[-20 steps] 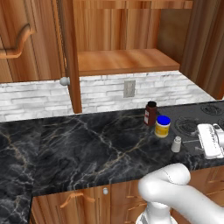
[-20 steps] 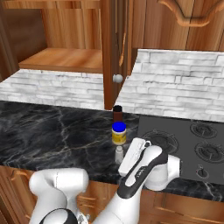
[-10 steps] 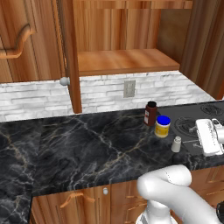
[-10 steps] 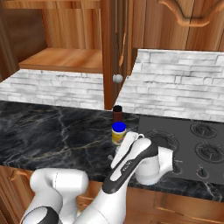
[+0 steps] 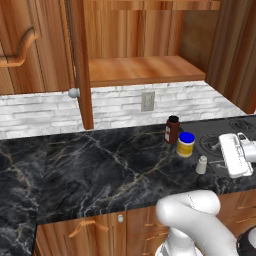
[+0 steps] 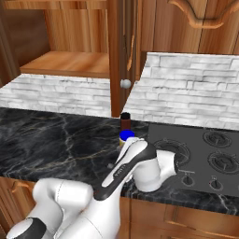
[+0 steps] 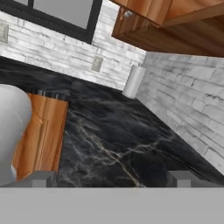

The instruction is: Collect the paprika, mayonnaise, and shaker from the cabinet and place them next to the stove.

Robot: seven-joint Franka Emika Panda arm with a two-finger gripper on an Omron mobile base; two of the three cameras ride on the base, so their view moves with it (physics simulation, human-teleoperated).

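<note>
The paprika [image 5: 172, 129], the blue-lidded mayonnaise [image 5: 186, 144] and the small pale shaker [image 5: 201, 165] stand together on the black marble counter, just left of the stove [image 5: 242, 125]. The cabinet [image 5: 145, 70] above has its door open and a bare plank shelf. My white wrist [image 5: 234, 155] hangs over the stove's left edge, right of the shaker and apart from it. In the hand view my gripper [image 7: 113, 178] is open, fingertips wide apart with nothing between them, looking along the counter. In the right base view the paprika [image 6: 125, 120] and mayonnaise [image 6: 126, 136] peek out behind my arm, beside the stove [image 6: 205, 154].
The open cabinet door [image 5: 80, 65] with its silver knob [image 5: 73, 93] hangs over the counter's back. Wide marble counter [image 5: 100, 170] stretches left of the bottles. A paper towel roll [image 7: 133, 81] stands against the brick wall. Drawers [image 5: 87, 226] sit below the counter edge.
My forearm has swung a little across the right base view and now covers the shaker there. The three containers have not moved, and the gripper stays open.
</note>
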